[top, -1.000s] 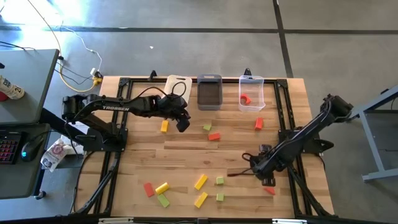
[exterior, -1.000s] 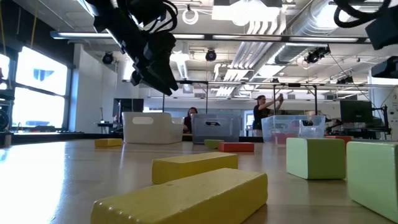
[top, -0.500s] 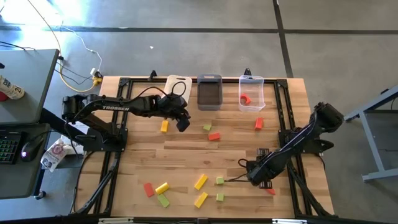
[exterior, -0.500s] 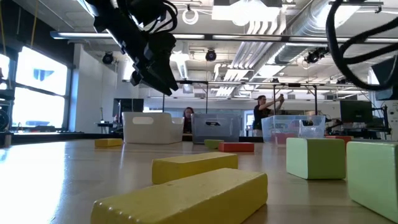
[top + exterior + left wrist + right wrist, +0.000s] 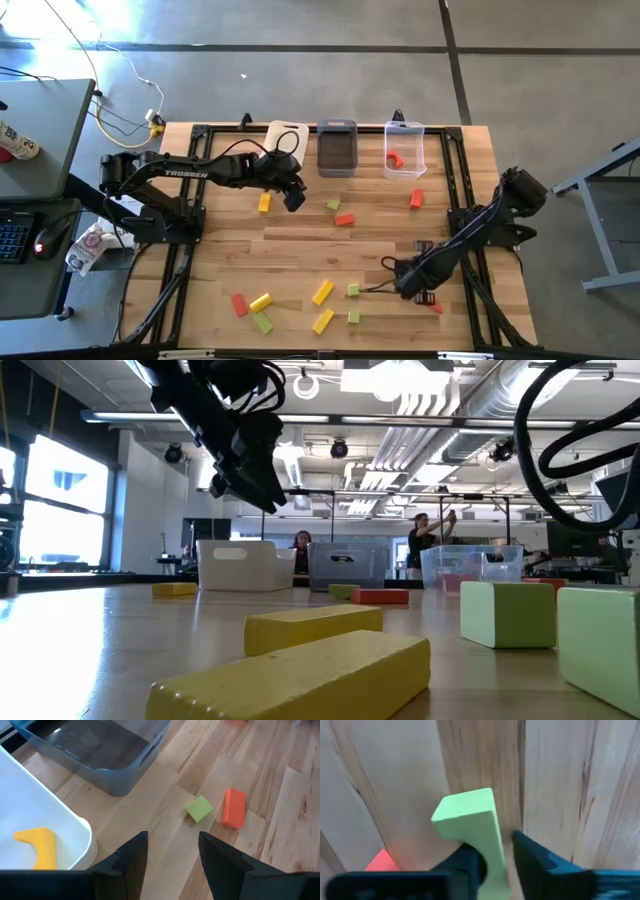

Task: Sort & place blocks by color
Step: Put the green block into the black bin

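Yellow, light green and red blocks lie scattered on the wooden table (image 5: 300, 250). My right gripper (image 5: 395, 282) is low over the near right of the table, shut on a green block (image 5: 470, 815); the gripper hides this block in the high view. A red block (image 5: 380, 861) lies beside it. My left gripper (image 5: 293, 198) hangs open and empty above the table, just in front of the white bin (image 5: 285, 140). In the left wrist view a yellow block (image 5: 36, 849) lies in that bin (image 5: 60, 815). My right gripper has the green block between its two fingers, one on each long side (image 5: 496, 857). The fingers lie along the block, whose far end (image 5: 462, 815) sticks out past the fingertips. Whether the block rests on the table or is lifted, I cannot tell.
A grey bin (image 5: 337, 148) and a clear bin (image 5: 404, 150) holding a red block (image 5: 394, 158) stand at the far edge. Loose blocks lie mid-table (image 5: 344, 218) and near the front (image 5: 322, 291), with green ones (image 5: 353, 290) close to my right gripper.
My right gripper has come almost straight down to the spot where it is now. My left arm has kept still.
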Robot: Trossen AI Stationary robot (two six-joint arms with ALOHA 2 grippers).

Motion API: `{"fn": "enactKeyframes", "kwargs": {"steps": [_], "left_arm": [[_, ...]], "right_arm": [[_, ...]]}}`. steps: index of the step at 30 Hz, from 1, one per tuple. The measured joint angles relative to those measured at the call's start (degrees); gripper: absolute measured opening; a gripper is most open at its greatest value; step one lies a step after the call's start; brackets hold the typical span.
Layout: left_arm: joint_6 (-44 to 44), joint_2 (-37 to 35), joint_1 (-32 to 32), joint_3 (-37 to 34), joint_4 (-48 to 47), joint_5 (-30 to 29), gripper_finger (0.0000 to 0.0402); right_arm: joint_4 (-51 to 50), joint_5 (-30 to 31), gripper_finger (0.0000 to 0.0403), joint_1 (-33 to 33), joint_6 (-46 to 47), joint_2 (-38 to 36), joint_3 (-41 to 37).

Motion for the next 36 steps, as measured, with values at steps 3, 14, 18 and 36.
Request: {"fn": "enactKeyframes", "kwargs": {"steps": [3, 14, 18, 36], "left_arm": [[0.0, 0.0, 0.0, 0.0, 0.0, 0.0, 0.0161], [2.95, 0.0, 0.0, -0.02, -0.02, -0.02, 0.0161], [3.49, 0.0, 0.0, -0.02, -0.02, -0.04, 0.0161], [6.14, -0.02, 0.0, -0.02, -2.77, -1.37, 0.0161]], "right_arm": [[-0.19, -0.1, 0.0029, -0.33, 0.07, -0.01, -0.02], [0.36, 3.29, 0.0024, -3.59, 2.44, -4.79, -0.42], [0.57, 5.7, 0.0019, -5.77, 2.41, -7.0, -0.4], [10.96, 9.12, 0.0023, -21.42, -14.31, -9.33, -0.26]]}}
